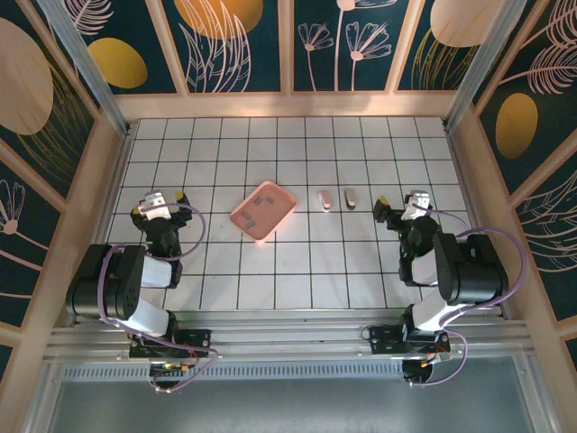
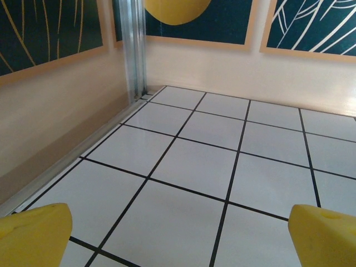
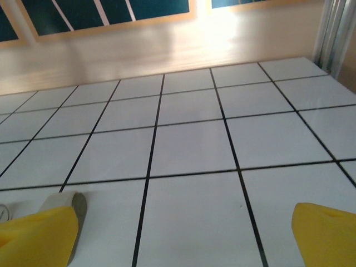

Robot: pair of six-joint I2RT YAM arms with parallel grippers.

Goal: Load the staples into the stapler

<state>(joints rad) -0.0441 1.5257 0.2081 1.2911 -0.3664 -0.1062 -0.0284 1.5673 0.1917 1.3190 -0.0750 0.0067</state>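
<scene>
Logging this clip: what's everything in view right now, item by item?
tray: one, pink, left of table centre, turned diagonally
staples: a few strips, grey, lying in the tray; exact count too small to tell
small pink object: one, pale pink, on the tiles right of the tray
small tan object: one, tan-grey, just right of the pink one
table: one, white tiles with black lines
wall panels: several, dark teal with gold and pink plant shapes, around the table
left arm: one, black and white, near left
right arm: one, black and white, near right
left end effector: yellow fingertips, open, empty
right end effector: yellow fingertips, open, empty
</scene>
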